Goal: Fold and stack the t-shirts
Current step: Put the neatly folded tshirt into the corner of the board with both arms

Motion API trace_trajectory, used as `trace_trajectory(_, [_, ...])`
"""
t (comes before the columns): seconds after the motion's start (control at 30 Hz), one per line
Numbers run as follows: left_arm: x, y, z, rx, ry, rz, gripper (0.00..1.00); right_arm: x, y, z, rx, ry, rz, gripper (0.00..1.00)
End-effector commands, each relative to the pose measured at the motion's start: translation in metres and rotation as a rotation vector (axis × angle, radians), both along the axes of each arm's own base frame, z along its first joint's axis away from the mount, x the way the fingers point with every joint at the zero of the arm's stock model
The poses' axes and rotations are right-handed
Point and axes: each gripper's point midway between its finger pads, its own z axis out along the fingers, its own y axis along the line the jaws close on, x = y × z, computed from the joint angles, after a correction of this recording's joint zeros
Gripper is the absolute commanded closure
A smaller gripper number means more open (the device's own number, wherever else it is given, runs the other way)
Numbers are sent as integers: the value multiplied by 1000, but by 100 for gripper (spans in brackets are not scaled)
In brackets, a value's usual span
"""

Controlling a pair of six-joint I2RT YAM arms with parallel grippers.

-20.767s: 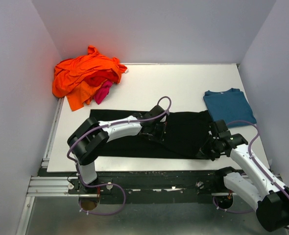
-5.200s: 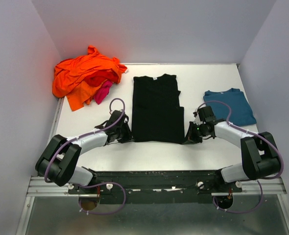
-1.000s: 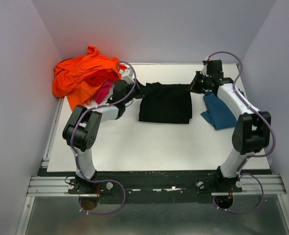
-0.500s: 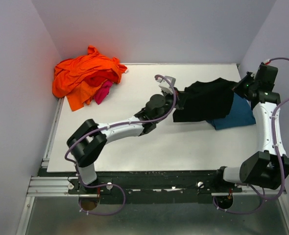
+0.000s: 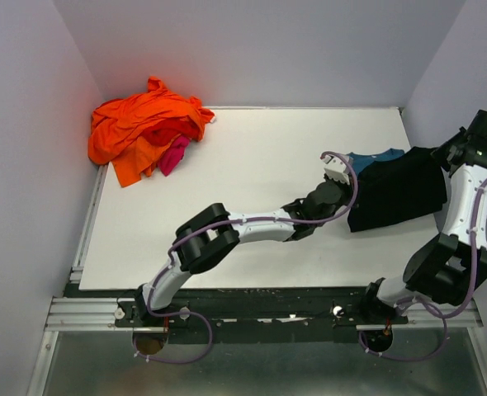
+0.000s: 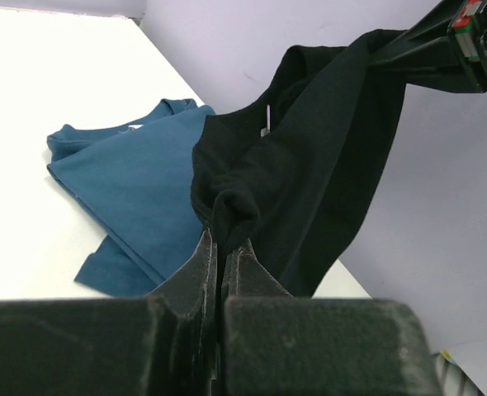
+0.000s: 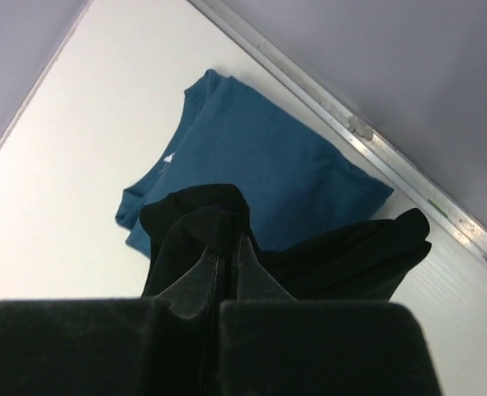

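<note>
The folded black t-shirt (image 5: pixel 396 194) hangs stretched between both grippers above the right side of the table, over the folded teal-blue t-shirt (image 5: pixel 369 158). My left gripper (image 5: pixel 340 173) is shut on the black shirt's left end (image 6: pixel 235 206). My right gripper (image 5: pixel 458 151) is shut on its right end (image 7: pixel 215 223). The teal-blue shirt lies flat on the table and shows below the black cloth in the left wrist view (image 6: pixel 132 177) and the right wrist view (image 7: pixel 260 157). The orange t-shirt (image 5: pixel 140 124) and the magenta-pink one (image 5: pixel 174 154) lie heaped at the back left.
The white table's right metal edge (image 7: pixel 392 165) runs close beside the teal-blue shirt, with the right wall (image 5: pixel 475 58) just past it. The left arm (image 5: pixel 252 227) reaches diagonally across the table's front middle.
</note>
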Motion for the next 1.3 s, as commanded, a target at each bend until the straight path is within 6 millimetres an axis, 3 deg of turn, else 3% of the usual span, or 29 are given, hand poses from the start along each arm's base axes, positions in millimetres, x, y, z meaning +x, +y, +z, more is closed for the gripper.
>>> trace_trajectory(0.0, [27, -18, 7, -70, -11, 71, 100, 28, -33, 2, -44, -3, -35, 99])
trace_trajectory(0.23, [78, -39, -17, -102, 35, 93, 100, 75, -51, -31, 28, 33, -13, 99])
trace_trajectory(0.37, [110, -34, -32, -140, 61, 121, 100, 102, -57, -50, 76, 32, 10, 99])
trace_trajectory(0.5, [132, -31, -40, -175, 95, 140, 98, 133, -51, -69, 146, -11, 94, 96])
trace_trajectory(0.53, [135, -31, -48, -183, 120, 140, 81, 139, -49, -76, 159, -13, 111, 91])
trace_trajectory(0.57, [137, -32, -52, -207, 149, 125, 59, 143, -48, -82, 166, -7, 114, 67])
trace_trajectory(0.6, [138, -33, -55, -222, 170, 106, 41, 145, -49, -88, 168, 12, 97, 54])
trace_trajectory(0.63, [138, -34, -59, -228, 184, 89, 22, 144, -49, -92, 164, 35, 87, 42])
trace_trajectory(0.67, [137, -35, -57, -224, 183, 77, 16, 143, -47, -93, 154, 52, 87, 39])
trace_trajectory(0.73, [134, -32, -51, -213, 188, 74, 13, 138, -45, -88, 118, 62, 82, 39])
trace_trajectory(0.87, [130, -20, -37, -209, 197, 71, 15, 126, -35, -62, 50, 30, 82, 40])
trace_trajectory(0.93, [126, -19, -32, -209, 196, 54, 23, 116, -27, -54, 41, 28, 81, 43])
trace_trajectory(1.0, [120, -23, -29, -202, 209, 15, 31, 103, -18, -54, 45, 35, 72, 49])
trace_trajectory(1.1, [111, -19, -28, -195, 237, -16, 34, 83, -6, -55, 61, 33, 72, 58])
trace_trajectory(1.2, [103, 0, -16, -177, 227, -4, 33, 64, 14, -56, 82, 4, 101, 58])
trace_trajectory(1.27, [101, 15, -10, -139, 235, 7, 31, 56, 37, -49, 83, -39, 155, 51])
